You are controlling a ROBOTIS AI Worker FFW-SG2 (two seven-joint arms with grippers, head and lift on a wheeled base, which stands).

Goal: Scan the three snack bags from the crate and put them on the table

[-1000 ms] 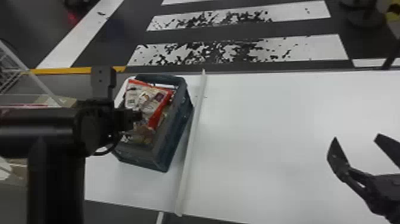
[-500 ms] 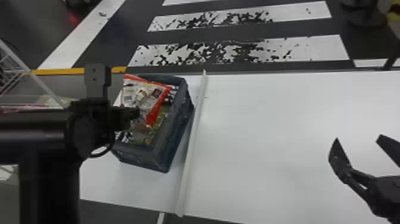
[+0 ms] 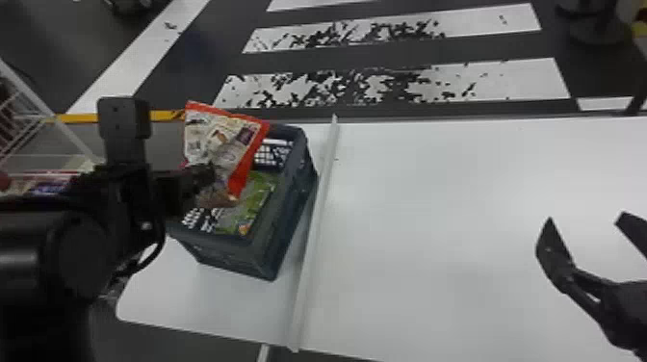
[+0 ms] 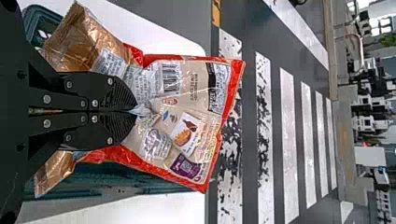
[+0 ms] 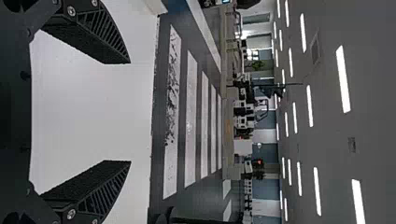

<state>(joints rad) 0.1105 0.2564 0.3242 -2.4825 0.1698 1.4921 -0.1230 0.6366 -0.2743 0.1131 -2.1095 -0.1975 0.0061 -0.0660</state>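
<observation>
In the head view, the left end effector [image 3: 208,174] holds a red-edged bag [image 3: 221,137] over the crate [image 3: 231,255], where a green bag [image 3: 260,192] lies. The crate stands on the surface [image 3: 433,216]; the right end effector [image 3: 586,222] is above the surface, empty. The left wrist view shows fingers pinched closed on the red-edged bag; the right wrist view, fingers spread wide.

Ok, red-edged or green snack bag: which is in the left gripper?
The red-edged snack bag, pinched in the left gripper; the green snack bag lies in the crate.
</observation>
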